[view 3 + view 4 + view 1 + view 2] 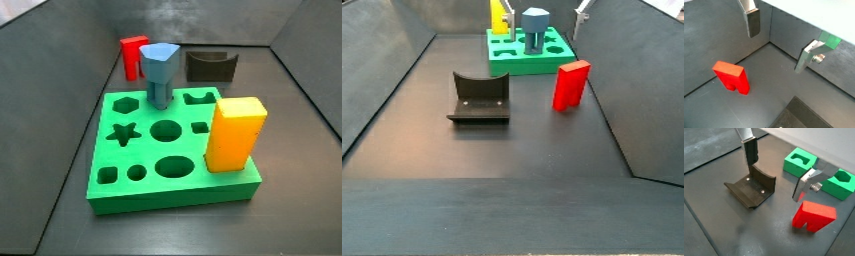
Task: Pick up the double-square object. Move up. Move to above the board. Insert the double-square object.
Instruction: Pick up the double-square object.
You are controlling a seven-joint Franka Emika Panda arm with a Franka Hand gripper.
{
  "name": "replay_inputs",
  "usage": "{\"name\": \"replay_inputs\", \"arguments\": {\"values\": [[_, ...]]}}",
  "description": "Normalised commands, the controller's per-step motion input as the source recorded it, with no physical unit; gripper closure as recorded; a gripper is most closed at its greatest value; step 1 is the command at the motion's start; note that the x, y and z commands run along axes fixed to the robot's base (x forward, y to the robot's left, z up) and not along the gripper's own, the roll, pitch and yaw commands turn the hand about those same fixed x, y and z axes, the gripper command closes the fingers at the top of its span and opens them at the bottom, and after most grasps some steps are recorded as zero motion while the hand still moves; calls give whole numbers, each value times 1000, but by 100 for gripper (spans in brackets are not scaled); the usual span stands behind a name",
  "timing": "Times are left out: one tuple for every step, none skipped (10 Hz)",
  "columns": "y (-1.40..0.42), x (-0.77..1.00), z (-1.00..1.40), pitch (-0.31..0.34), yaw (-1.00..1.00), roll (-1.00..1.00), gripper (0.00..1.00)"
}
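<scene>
The double-square object, a small bright red upright block, stands on the dark floor in both wrist views point(731, 77) point(814, 215) and both side views point(134, 55) point(571, 85). It is beside the green board point(140, 190) point(509, 62), not in it. My gripper point(777, 50) point(774, 180) hangs above the floor, open and empty. The red block lies off to one side of the fingers point(804, 185), apart from them. Parts of the board with cut-outs show past one finger point(801, 162). I cannot make out the gripper in one of the side views.
The dark fixture point(751, 190) point(478, 97) point(210, 65) stands on the floor near the red block. A tall orange-yellow block point(237, 130) and a blue-grey peg point(160, 75) stand in the board. Grey walls point(629, 90) enclose the floor.
</scene>
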Motion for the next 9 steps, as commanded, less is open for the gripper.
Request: {"name": "replay_inputs", "arguments": {"values": [[0,-11,-117,11,0,57,0],[-177,-431,-374,-11,731,0,0],[-291,-169,-337,0,909,57,0],[-254,-151,-331,-14,946,53,0],[-254,-157,-326,-19,946,51,0],[-254,-169,-320,-24,943,54,0],[-246,-226,-386,-43,931,77,0],[-234,-283,-437,-66,920,96,0],[0,100,0,33,146,13,0]]}}
